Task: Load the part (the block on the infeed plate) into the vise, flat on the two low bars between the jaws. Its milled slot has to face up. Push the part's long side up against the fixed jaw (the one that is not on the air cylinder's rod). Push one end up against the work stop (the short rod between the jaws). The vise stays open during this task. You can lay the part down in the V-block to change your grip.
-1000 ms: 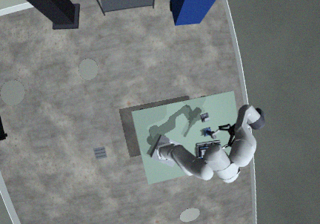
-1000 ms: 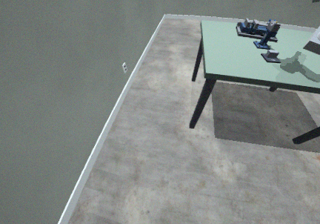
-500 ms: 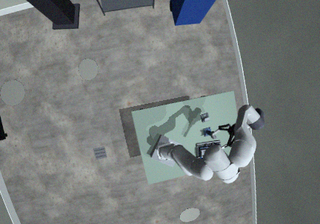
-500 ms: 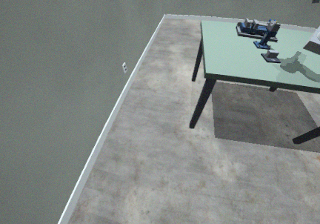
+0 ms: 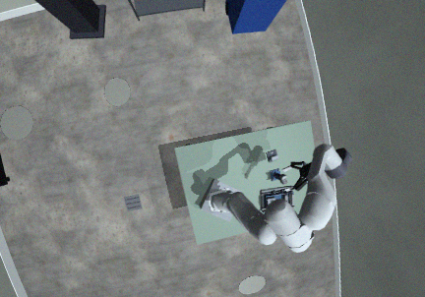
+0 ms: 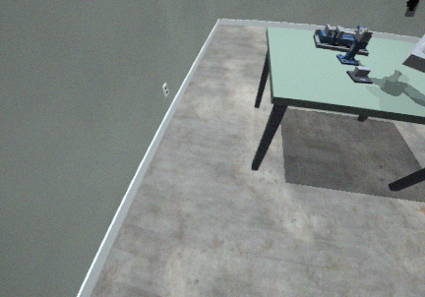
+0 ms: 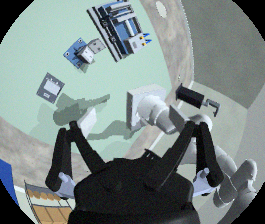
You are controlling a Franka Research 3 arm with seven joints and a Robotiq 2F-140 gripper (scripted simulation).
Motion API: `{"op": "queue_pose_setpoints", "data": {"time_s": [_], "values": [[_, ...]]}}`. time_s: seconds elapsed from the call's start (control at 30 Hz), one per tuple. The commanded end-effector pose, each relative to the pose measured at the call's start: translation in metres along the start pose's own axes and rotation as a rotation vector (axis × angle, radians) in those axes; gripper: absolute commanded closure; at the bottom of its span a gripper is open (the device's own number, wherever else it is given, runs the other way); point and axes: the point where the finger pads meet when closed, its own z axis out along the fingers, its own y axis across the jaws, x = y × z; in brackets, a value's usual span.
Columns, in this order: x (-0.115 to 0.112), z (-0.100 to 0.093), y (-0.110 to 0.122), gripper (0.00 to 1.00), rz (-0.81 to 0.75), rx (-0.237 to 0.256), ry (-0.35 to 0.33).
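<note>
Exterior view: part, a pale grey block (image 5: 272, 152) (image 6: 362, 70) (image 7: 52, 86), sits on the dark infeed plate (image 6: 353, 77) (image 7: 41, 93), near side. Slot direction unreadable. Blue-grey vise (image 5: 265, 196) (image 6: 325, 41) (image 7: 112, 39) sits farther back, left of it, part not loaded.

You have one arm (image 5: 319, 209) (image 7: 153, 112), two fingers (image 5: 296, 165), one vise (image 5: 276, 198) (image 6: 340, 39) (image 7: 120, 29), one infeed plate (image 5: 272, 155) (image 6: 359, 77) (image 7: 46, 94) and one counter (image 5: 226, 162) (image 6: 315, 77) (image 7: 28, 55), plus one blue cabinet (image 5: 261, 5) (image 7: 4, 175).

V-block stand (image 5: 276, 175) (image 6: 350, 53) (image 7: 84, 54) juts up between vise (image 5: 270, 198) (image 6: 339, 38) (image 7: 118, 31) and infeed plate (image 5: 272, 155) (image 6: 359, 77); gaps either side.
</note>
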Motion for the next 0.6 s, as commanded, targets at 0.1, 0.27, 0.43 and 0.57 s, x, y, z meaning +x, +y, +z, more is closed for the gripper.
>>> {"op": "queue_pose_setpoints", "data": {"time_s": [0.1,0.27,0.43,0.57], "values": [[0.006,-0.002,-0.034,0.0,0.173,0.15,0.035],[0.005,-0.003,-0.048,0.0,0.239,0.227,0.035],[0.005,-0.005,-0.059,0.0,0.292,0.288,0.032],[0.005,-0.009,-0.07,0.0,0.352,0.356,0.024]]}}
